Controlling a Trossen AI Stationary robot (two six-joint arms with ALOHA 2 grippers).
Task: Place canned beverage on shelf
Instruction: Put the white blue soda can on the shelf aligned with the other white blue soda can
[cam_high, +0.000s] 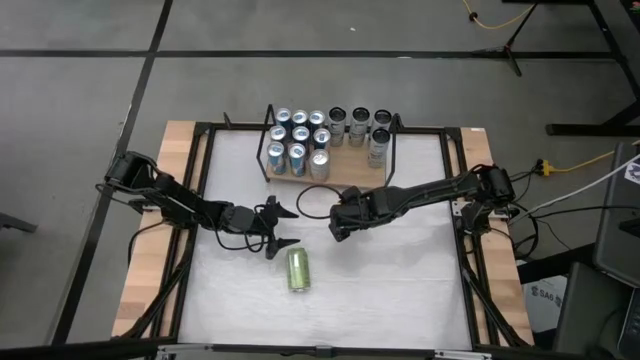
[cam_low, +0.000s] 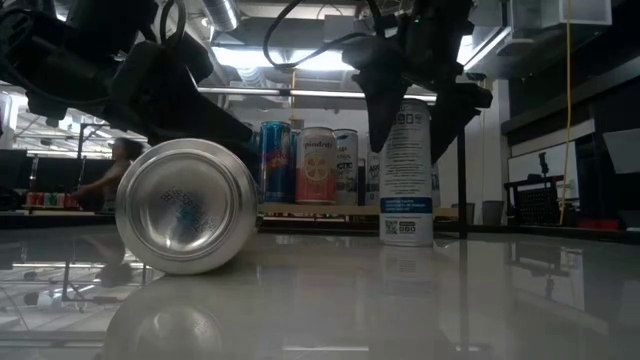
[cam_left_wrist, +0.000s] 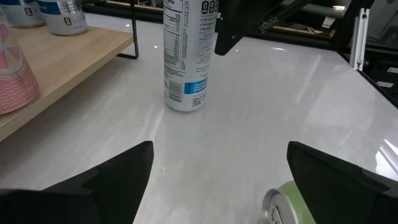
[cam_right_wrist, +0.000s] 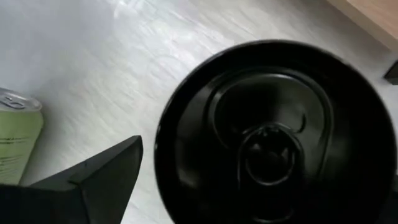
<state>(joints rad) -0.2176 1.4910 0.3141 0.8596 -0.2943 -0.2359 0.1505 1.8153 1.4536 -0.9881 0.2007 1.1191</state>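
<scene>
Cans crowded the shelf (cam_high: 330, 160) already. My right pincer (cam_high: 338, 222) hung spread wide over a standing white can (cam_left_wrist: 184, 53) on the surface (cam_high: 400, 290), not pinching it. Left pincer (cam_high: 280, 228) was spread too, just beside a green can (cam_high: 299, 269) lying flat

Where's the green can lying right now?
In the high view, the green aluminium can lies on its side on the white table, just in front of the left gripper and away from the wooden shelf.
</scene>
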